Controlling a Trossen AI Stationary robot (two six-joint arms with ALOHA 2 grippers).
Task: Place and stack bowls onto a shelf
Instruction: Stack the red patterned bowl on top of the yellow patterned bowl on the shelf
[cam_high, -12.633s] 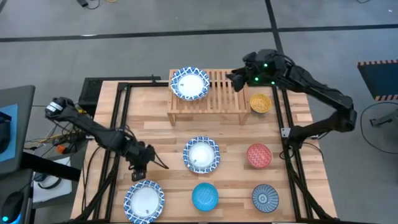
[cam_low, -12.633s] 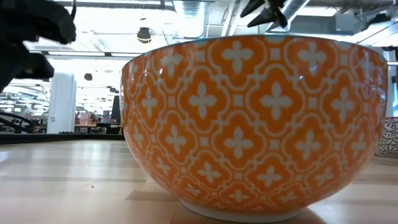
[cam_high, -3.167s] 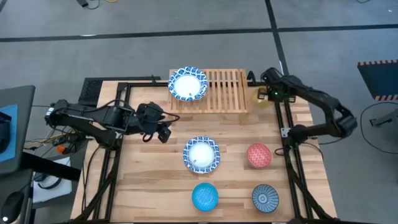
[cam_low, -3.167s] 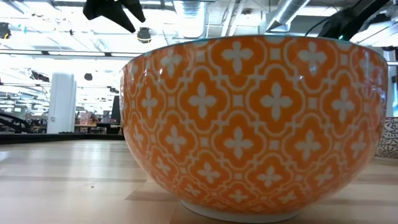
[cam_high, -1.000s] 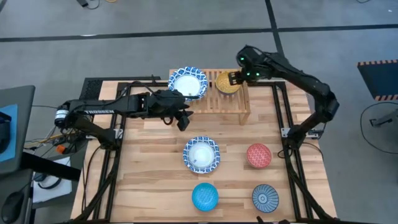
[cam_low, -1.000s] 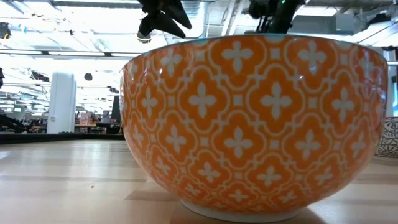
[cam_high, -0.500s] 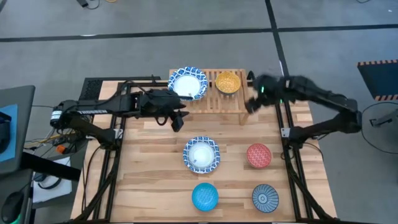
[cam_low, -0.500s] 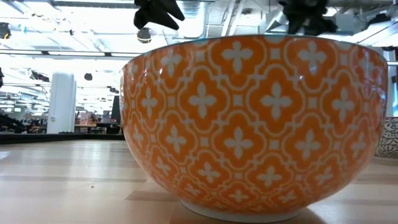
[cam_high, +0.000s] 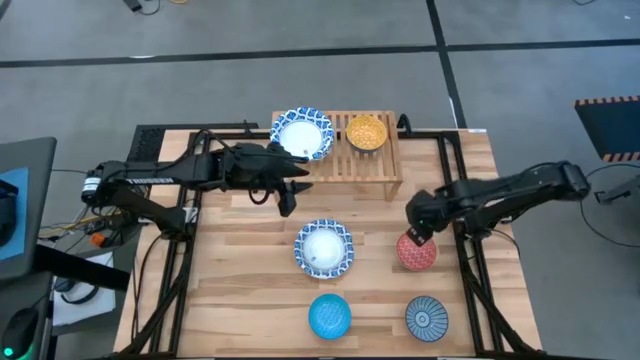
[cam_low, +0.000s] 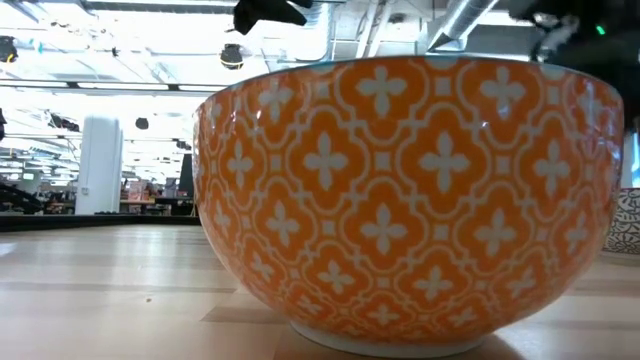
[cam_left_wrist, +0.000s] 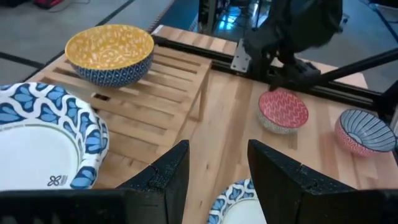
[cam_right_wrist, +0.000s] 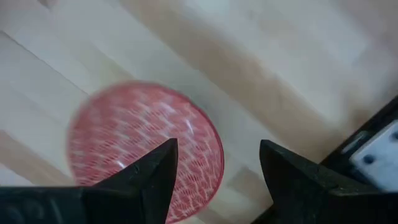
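Note:
On the light-wood shelf (cam_high: 345, 160) sit a white bowl with a blue rim (cam_high: 303, 135) and the yellow bowl (cam_high: 366, 132), both resting on its slats. Another white bowl (cam_high: 323, 248), the red bowl (cam_high: 416, 252), the bright blue bowl (cam_high: 330, 316) and the dark-blue radial bowl (cam_high: 427, 319) stand on the table. My left gripper (cam_high: 289, 193) is open, in front of the shelf by the white bowl (cam_left_wrist: 43, 143). My right gripper (cam_high: 420, 231) is open, just over the red bowl (cam_right_wrist: 146, 152), its fingers still above the bowl's rim.
Black frame rails (cam_high: 452, 190) run along both sides of the table. In the low view an orange-patterned bowl wall (cam_low: 400, 190) fills the picture and hides most of the table. Bare wood lies left of the white bowl on the table (cam_high: 240, 280).
My right gripper has drawn away from the yellow bowl on the shelf, swung toward the table's right and then toward the near edge, and come down over the red bowl. The yellow bowl stays on the shelf's right part.

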